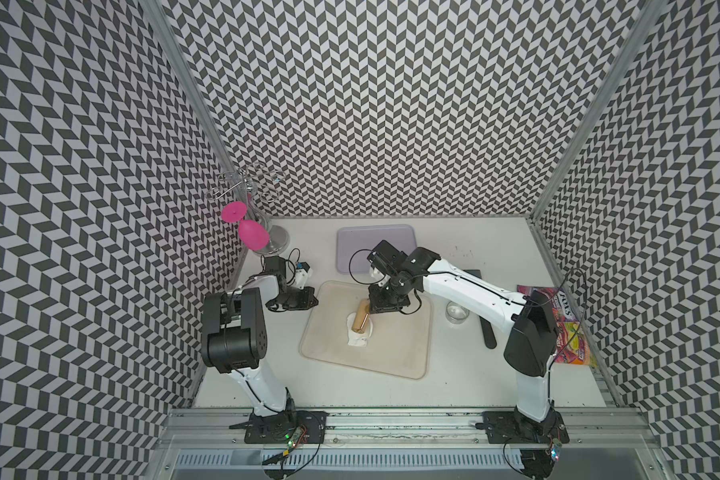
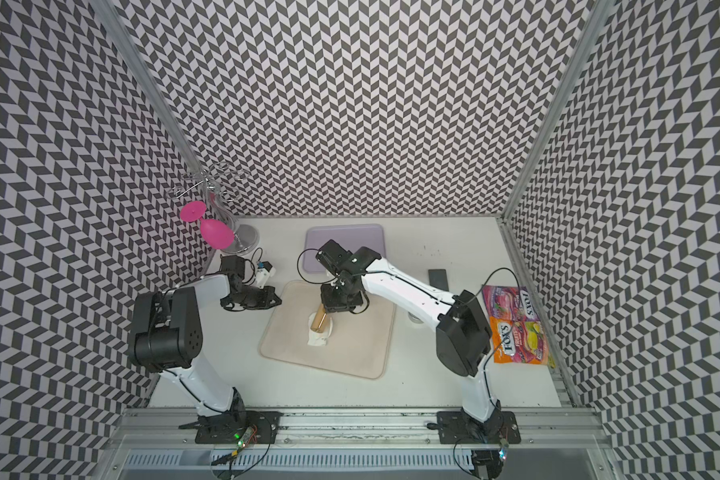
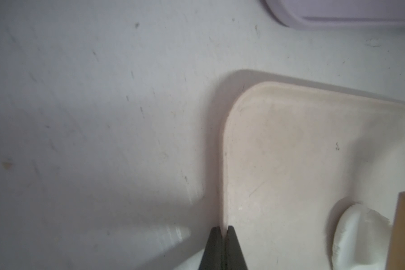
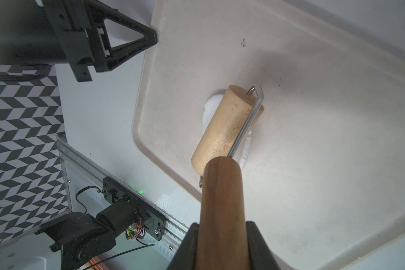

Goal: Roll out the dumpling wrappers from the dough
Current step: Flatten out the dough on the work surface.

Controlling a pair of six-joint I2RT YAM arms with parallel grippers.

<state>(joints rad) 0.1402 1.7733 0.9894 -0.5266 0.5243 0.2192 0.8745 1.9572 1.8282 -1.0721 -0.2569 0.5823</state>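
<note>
The dough (image 1: 358,338) (image 2: 319,340) is a small white irregular slab on the beige tray (image 1: 391,353) (image 4: 313,140). A light wooden roller (image 1: 360,319) (image 4: 227,126) lies across it and covers most of it; white dough edges (image 4: 211,105) show on both sides. My right gripper (image 4: 222,224) (image 1: 381,305) is shut on the roller's dark wooden handle (image 4: 222,198). My left gripper (image 3: 223,228) (image 1: 314,300) is shut on the tray's far left rim (image 3: 227,140). The dumpling wrappers are out of view.
A lilac tray (image 1: 375,237) lies behind the beige one. At the right are a glass bowl (image 1: 457,312), a black-handled tool (image 1: 489,332), a dark flat slab (image 2: 438,278) and candy bags (image 2: 516,324). A pink glass (image 1: 250,232) hangs on a wire rack at the back left.
</note>
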